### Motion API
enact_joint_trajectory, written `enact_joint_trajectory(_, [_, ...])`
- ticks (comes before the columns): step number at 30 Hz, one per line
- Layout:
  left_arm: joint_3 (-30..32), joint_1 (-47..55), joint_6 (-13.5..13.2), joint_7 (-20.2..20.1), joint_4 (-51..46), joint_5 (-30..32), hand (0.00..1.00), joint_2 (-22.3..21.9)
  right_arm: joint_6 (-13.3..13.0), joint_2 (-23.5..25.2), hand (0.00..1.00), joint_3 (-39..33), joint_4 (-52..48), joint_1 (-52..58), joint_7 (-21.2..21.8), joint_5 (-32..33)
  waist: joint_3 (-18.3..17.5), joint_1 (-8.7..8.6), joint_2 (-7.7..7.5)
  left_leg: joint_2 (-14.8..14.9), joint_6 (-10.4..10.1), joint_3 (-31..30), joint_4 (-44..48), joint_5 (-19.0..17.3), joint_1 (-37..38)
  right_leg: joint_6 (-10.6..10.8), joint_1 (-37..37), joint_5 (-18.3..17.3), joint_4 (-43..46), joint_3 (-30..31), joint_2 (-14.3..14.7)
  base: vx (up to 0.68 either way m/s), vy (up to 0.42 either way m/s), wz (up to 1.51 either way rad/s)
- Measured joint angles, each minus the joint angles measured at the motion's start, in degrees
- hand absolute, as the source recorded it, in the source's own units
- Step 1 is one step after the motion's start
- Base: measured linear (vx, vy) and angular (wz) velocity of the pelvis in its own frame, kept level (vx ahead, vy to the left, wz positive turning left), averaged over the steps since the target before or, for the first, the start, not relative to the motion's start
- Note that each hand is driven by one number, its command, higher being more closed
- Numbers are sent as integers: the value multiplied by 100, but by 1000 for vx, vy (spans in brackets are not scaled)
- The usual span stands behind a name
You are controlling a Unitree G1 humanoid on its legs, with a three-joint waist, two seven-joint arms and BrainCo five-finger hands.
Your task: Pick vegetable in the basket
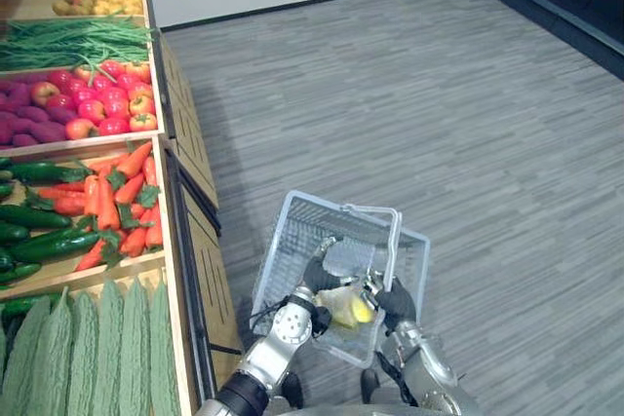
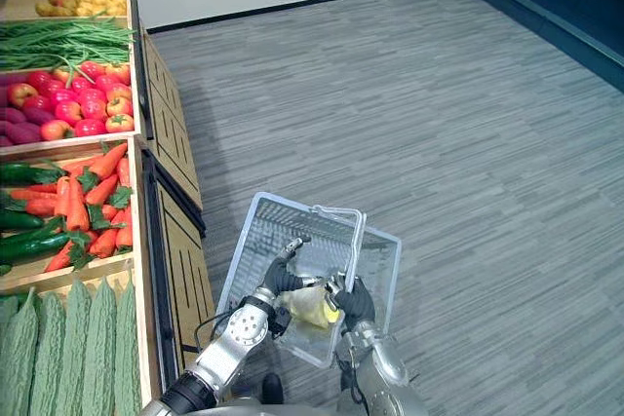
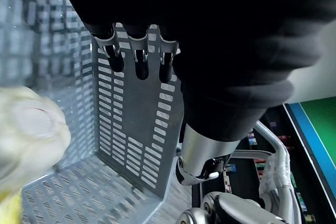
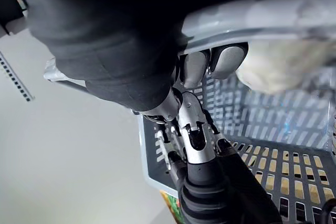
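Yellow vegetable [image 1: 349, 311] in filmy wrap lies at the near end of the grey basket [image 1: 285, 245]; it looks light, slightly soft and slippery, so it is best cupped round the middle. The left hand [image 1: 317, 276] hovers just over it, fingers relaxed and holding nothing, while the right hand [image 1: 395, 297] is clenched on the basket's handle [image 1: 394, 241]. Bins in the wooden stand [image 1: 195, 168] alongside hold carrots [image 1: 122, 204], cucumbers [image 1: 39, 241] and apples [image 1: 107, 104].

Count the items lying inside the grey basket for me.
1: a pale yellow item at the near end of the basket, between the left hand and the right hand. More could be hidden beneath them.
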Motion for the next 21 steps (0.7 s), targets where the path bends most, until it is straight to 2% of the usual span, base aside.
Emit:
enact_joint_trajectory(5, [40, 34, -3, -1, -203, 170, 0, 12, -3, 2, 100, -303, 9, 4, -15, -32, -27, 15, -31, -18, 31, -10, 28, 37, 3, 0, 21, 4, 0, -19, -22, 13, 11, 4])
enact_joint_trajectory(8, [141, 156, -26, -2, -795, 228, 0, 55, -4, 16, 100, -562, 35, 14, -27, -326, -30, 17, -30, -16, 31, -7, 35, 37, 3, -2, 23, 7, 0, -20, -19, 0, 0, 0])
enact_joint_trajectory(13, [738, 627, -264, -30, -1951, 193, 0, 92, -7, 58, 100, -1214, 278, 59, -149, -903, -102, 38, 23, -14, 30, -17, 30, 31, -7, -2, 23, 7, 0, -47, -14, 0, 0, 0])
enact_joint_trajectory(15, [925, 760, -278, -30, -2148, 195, 0, 96, -7, 59, 100, -1331, 319, 60, -200, -970, -124, 38, 48, -19, 30, -24, 26, 31, -9, -1, 25, 7, 0, -89, -19, -13, -4, 2])
enact_joint_trajectory(21, [1907, 1559, -468, 120, -3246, 49, 0, 129, -33, 69, 100, -2173, 441, 60, -409, -1467, -132, 79, 61, -50, 1, -190, 0, 12, -90, 23, 25, -11, -4, -284, -46, -35, -4, 13])
